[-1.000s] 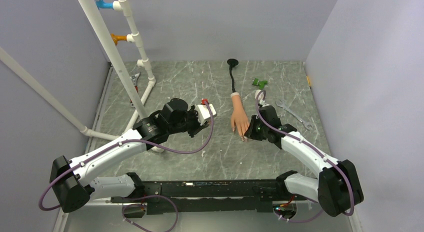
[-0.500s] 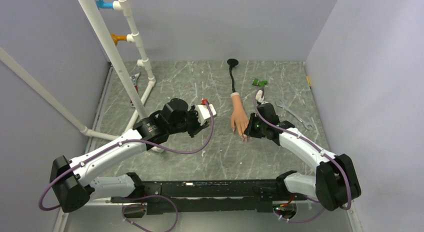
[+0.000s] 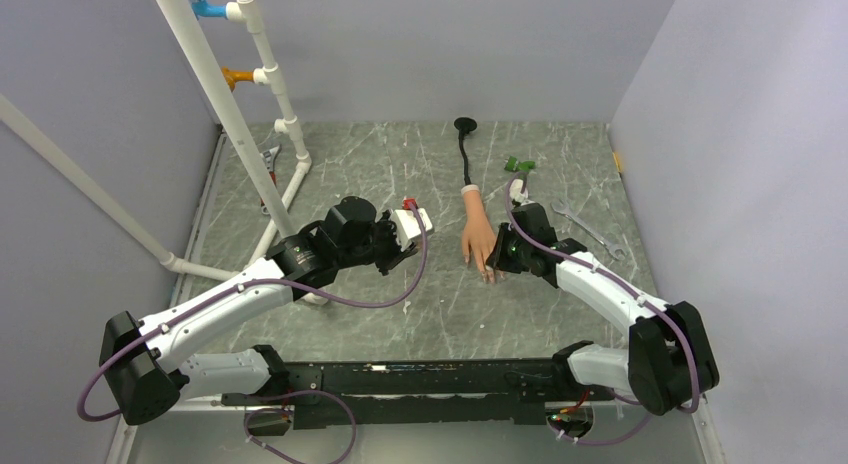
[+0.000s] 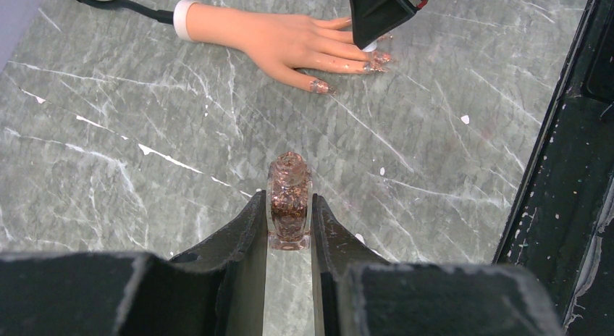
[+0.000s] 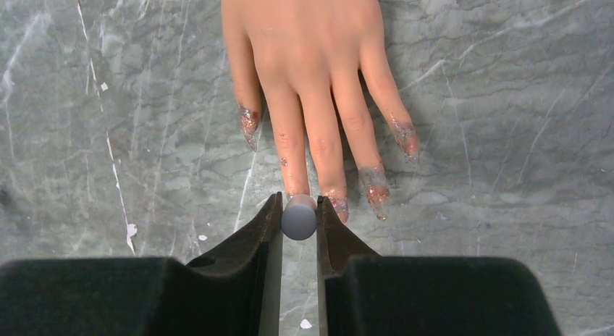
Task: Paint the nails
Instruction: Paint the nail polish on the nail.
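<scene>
My right gripper (image 5: 298, 206) has its two black fingers pinched on the round grey cap of the polish brush (image 5: 299, 217). The brush stands end-on to my wrist camera, so its bristles are hidden (I judge them to be down on the nail beneath). The cap covers one fingertip of the peach rubber mannequin hand (image 5: 304, 53), which lies palm-down on the grey-green marbled tabletop (image 5: 108, 169).

The other four nails (image 5: 250, 121) show coppery glitter, so I take this to be the last one in hand. My left gripper (image 4: 289, 206), well apart to the left, is clamped on the small clear bottle (image 4: 289, 184) of glitter polish, held upright.

The next move calls for a short, light stroke towards the nail's tip without nudging the hand, then a lift to check coverage.
</scene>
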`<state>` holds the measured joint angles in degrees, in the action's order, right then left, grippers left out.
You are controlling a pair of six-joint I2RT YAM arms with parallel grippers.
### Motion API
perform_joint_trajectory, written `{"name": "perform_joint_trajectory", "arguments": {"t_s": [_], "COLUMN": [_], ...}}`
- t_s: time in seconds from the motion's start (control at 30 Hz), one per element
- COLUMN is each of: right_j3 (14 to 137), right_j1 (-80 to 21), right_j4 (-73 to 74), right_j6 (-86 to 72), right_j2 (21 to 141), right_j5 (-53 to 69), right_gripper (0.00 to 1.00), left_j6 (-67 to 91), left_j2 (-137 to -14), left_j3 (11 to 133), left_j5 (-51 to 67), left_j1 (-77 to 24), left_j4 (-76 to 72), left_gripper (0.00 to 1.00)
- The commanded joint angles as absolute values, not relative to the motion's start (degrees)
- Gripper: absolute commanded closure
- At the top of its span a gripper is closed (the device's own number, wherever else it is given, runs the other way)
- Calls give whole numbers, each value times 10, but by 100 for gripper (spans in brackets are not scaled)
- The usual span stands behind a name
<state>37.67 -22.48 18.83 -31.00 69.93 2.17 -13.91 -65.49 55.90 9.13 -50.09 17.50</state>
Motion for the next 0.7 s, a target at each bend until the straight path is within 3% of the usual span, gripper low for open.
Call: {"name": "perform_joint_trajectory", "arguments": {"t_s": [0.0,0.67], "right_j3": [396,354], "right_j1": [-222,-222], "right_j4": [168,185], "right_j6": [-301,-313], "right_j2": [702,654], "right_j5": [21,34], "right_gripper": [100,100], "left_j6": [-144,-146], "left_j2": [-648,-637], "left_j3": [582,582], "left_j5": [86,83], "left_j1": [-504,-505], "left_j4": [165,167], "left_gripper": [100,100]}}
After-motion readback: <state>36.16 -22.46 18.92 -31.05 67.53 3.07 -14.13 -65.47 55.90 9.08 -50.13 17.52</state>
